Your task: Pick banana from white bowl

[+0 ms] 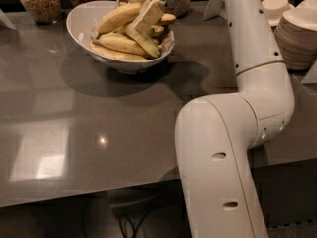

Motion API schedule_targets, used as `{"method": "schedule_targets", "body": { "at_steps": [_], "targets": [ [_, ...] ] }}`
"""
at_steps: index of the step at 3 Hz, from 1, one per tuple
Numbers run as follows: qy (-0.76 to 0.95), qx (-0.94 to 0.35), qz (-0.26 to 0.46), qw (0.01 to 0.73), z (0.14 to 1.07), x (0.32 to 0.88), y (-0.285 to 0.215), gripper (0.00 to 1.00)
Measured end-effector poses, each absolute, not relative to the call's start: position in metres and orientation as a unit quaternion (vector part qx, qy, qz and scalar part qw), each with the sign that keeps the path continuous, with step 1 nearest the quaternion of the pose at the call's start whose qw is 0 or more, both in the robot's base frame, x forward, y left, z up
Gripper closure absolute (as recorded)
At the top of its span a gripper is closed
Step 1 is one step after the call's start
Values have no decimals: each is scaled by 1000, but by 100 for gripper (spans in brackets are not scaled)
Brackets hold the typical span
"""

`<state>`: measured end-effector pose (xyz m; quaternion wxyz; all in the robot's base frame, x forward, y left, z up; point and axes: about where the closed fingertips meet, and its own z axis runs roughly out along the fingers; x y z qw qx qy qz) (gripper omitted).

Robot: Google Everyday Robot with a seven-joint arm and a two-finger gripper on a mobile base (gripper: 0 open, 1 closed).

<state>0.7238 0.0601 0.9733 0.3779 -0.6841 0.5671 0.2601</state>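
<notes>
Up at the top, the gripper sits low on the pile of fruit in the white bowl. Whether its jaws are wide or closed, nobody can tell. The banana lies on top of the pile, just beside it. The bowl rests on a gray table.

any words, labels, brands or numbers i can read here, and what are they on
None can be read. The jars, the white bowl, the stacked bowls and the robot arm show no lettering. The tool, over the bananas in the white bowl, bears no mark either.
</notes>
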Motion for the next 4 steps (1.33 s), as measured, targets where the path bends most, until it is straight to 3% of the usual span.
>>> {"method": "schedule_targets", "body": {
  "at_steps": [3,4],
  "targets": [
    [581,-676,258,372,968,729,59,89],
    [581,-670,262,380,980,724,49,100]
  ]
}}
